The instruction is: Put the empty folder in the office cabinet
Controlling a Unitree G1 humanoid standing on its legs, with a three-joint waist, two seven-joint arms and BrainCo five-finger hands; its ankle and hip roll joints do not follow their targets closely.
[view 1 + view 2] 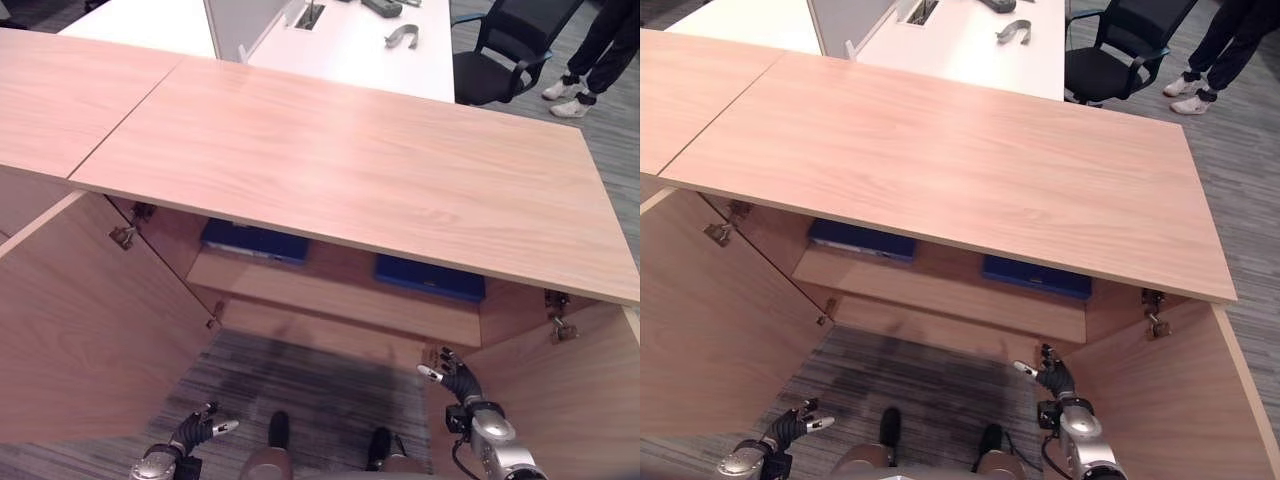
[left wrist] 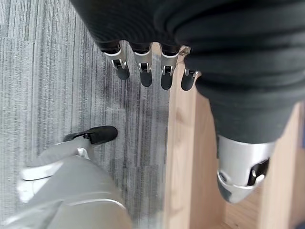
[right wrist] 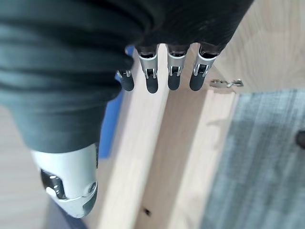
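Note:
The office cabinet [image 1: 340, 170] has a long wooden top and both doors swung open. On its inner shelf [image 1: 340, 300] lie two blue folders, one at the left [image 1: 255, 242] and one at the right [image 1: 430, 277], each half hidden under the top. My left hand [image 1: 195, 432] hangs low over the carpet beside the left door [image 1: 80, 320]; its fingers [image 2: 145, 71] are straight and hold nothing. My right hand [image 1: 455, 380] is near the right door [image 1: 570, 400], below the right folder, fingers [image 3: 174, 76] straight and empty. A strip of blue [image 3: 110, 124] shows past its thumb.
Behind the cabinet stands a white desk [image 1: 350, 45] with grey items on it. A black office chair [image 1: 510, 50] and a person's legs [image 1: 590, 60] are at the back right. Grey striped carpet [image 1: 300, 390] lies between the open doors.

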